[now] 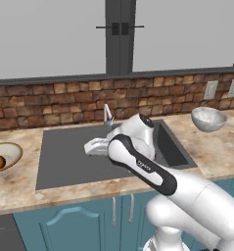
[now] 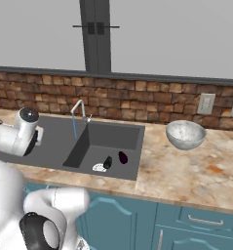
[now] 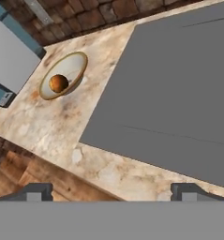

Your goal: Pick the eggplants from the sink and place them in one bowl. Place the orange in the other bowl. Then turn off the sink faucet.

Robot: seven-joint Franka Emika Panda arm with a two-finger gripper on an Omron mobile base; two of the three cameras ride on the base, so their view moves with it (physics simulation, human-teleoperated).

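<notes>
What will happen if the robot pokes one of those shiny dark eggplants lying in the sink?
The small glossy dark purple eggplant is rounded and oblong, so it would probably roll or slide across the flat bottom of the dark grey sink. Its shiny skin looks smooth, and the thin blue water stream is running nearby, so it may be slippery. It looks firm, not floppy.
</notes>
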